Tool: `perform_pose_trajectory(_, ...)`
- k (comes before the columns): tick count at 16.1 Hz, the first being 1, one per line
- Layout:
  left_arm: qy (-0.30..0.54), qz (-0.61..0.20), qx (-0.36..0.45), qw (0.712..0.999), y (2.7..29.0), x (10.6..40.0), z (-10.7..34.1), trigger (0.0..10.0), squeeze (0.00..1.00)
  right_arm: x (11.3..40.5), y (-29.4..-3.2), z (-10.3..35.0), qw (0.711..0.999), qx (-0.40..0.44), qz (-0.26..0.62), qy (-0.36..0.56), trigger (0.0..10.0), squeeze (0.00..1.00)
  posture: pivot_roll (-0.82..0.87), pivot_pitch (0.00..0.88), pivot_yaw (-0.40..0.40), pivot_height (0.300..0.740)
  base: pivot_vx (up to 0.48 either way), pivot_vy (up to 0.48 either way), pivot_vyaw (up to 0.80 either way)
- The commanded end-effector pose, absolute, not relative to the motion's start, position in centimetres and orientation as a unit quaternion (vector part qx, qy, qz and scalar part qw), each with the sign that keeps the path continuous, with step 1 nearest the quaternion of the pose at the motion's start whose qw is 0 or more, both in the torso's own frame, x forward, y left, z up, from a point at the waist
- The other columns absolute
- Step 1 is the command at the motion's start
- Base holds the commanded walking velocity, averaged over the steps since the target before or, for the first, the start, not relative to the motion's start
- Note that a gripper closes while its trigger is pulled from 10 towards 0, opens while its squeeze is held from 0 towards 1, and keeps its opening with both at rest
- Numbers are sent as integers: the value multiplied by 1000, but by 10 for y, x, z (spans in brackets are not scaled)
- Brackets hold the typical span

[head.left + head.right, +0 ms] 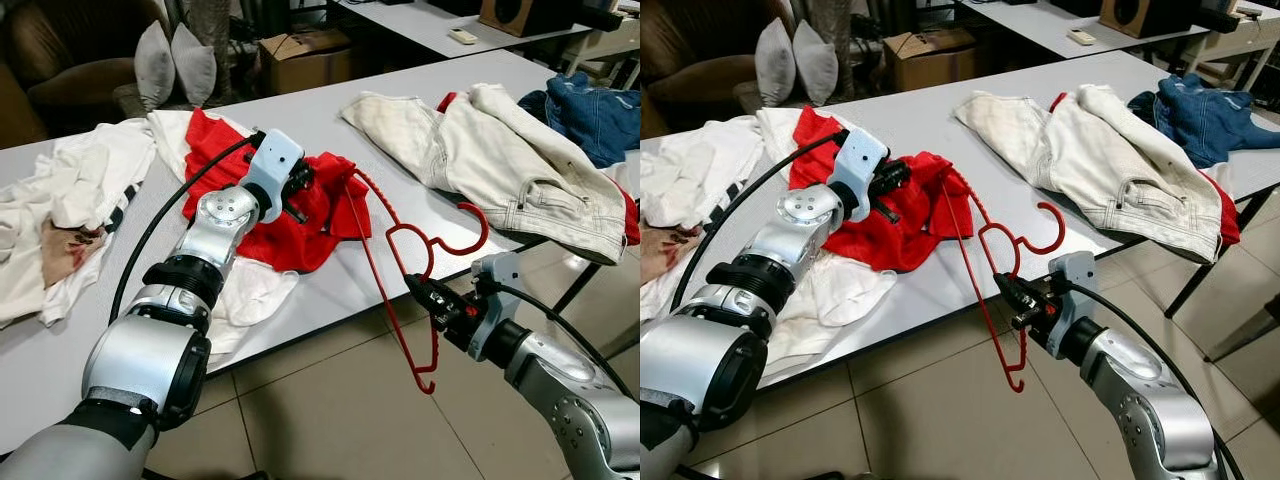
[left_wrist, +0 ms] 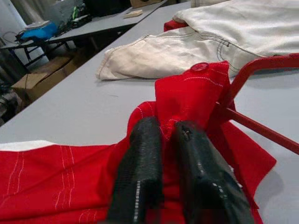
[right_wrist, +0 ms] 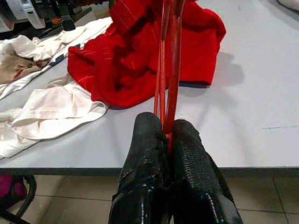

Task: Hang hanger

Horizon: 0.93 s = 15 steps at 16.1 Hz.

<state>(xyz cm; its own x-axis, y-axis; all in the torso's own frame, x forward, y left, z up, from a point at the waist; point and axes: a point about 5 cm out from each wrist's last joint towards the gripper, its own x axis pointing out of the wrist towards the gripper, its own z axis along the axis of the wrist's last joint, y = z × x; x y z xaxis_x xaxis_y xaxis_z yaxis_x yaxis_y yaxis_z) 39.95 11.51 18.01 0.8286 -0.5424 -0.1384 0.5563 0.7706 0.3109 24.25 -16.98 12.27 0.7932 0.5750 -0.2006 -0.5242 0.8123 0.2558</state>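
Observation:
A red plastic hanger [image 1: 400, 270] hangs past the table's front edge, one shoulder still tucked into a red shirt [image 1: 285, 215] on the grey table [image 1: 330, 120]. My right gripper [image 1: 420, 292] is shut on the hanger just below its hook; the right wrist view shows the hanger [image 3: 169, 70] pinched between the fingers [image 3: 194, 172]. My left gripper [image 1: 298, 190] rests on the shirt near its collar and is shut on a fold of the red shirt [image 2: 196, 98].
White clothes [image 1: 60, 215] lie at the table's left, pale jeans [image 1: 500, 160] at the right, with a blue denim garment [image 1: 595, 115] beyond. A cardboard box [image 1: 305, 55] and another table stand behind. Tiled floor lies in front.

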Motion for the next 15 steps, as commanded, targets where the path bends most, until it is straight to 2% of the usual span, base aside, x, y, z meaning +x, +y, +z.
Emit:
perform_pose_trajectory(1,27,-290,168,942,120,400,179,10000,1000,241,-169,127,941,98,297,127,10000,0,-296,0,66,740,0,0,0)
perform_pose_trajectory(5,8,-276,153,949,133,398,180,10000,1000,241,-170,129,943,103,292,122,10000,0,-302,0,77,740,0,0,0)
perform_pose_trajectory(7,-6,-296,161,941,143,385,167,10000,976,247,-174,134,949,110,276,107,10000,0,-302,0,77,740,0,0,0)
perform_pose_trajectory(8,0,-303,157,940,145,382,161,10000,894,248,-174,135,948,110,278,106,10000,0,-302,0,74,740,0,0,0)
perform_pose_trajectory(9,3,-303,155,940,145,380,159,10000,314,248,-174,135,948,110,278,106,10000,0,-302,0,74,740,0,0,0)
perform_pose_trajectory(10,8,-306,146,941,145,376,154,10000,0,248,-174,135,948,110,278,106,10000,0,-299,0,68,740,0,0,0)
perform_pose_trajectory(12,31,-318,107,942,144,365,139,10000,0,245,-176,130,948,113,275,113,10000,0,-293,0,61,740,0,0,0)
perform_pose_trajectory(15,62,-305,156,938,140,360,120,10000,0,244,-175,127,947,128,270,115,10000,0,-292,0,69,740,0,0,0)
